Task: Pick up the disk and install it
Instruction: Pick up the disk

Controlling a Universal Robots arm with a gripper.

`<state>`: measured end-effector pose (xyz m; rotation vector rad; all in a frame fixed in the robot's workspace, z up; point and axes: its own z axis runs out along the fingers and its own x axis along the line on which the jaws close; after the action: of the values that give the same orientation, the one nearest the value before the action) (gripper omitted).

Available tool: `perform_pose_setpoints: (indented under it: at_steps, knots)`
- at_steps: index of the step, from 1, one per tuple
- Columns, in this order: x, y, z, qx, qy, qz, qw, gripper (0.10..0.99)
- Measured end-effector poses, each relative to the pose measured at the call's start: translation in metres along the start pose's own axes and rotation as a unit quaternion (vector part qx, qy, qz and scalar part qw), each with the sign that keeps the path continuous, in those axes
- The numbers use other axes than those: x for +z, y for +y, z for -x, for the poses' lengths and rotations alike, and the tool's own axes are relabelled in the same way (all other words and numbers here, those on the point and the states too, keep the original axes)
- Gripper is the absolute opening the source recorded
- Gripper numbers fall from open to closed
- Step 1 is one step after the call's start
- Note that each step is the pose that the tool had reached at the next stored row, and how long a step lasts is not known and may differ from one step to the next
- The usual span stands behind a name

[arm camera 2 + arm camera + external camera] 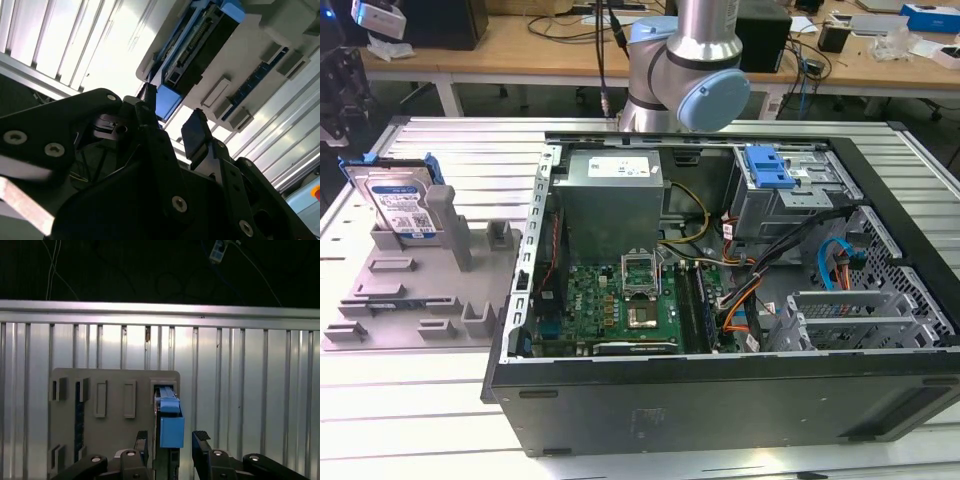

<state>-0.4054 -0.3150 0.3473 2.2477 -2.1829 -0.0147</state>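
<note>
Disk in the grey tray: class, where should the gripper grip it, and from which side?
Grip its two flat faces near the blue-framed top edge, coming from above: the disk stands on edge in the tray, with its top free.

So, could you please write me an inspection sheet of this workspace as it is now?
Surface: slatted metal table.
Job's things: disk upright in the grey tray; open case beside the tray, toward the exterior view's right.
Clutter: nothing seen.
Grippers: gripper open, above the disk, not touching it.
Cables: coloured wires inside the case.
Surroundings: wooden benches with gear behind the table.
</note>
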Motion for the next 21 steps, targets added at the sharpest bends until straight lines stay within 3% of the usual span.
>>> perform_pose_setpoints:
  at_steps: [13, 21]
  knots:
    - [0.0073, -0.0023, 0.0000, 0.001, 0.0000, 0.0000, 1.0000, 0.482]
    - [0.0116, 0.0005, 0.0029, 0.001, 0.0000, -0.0001, 1.0000, 0.482]
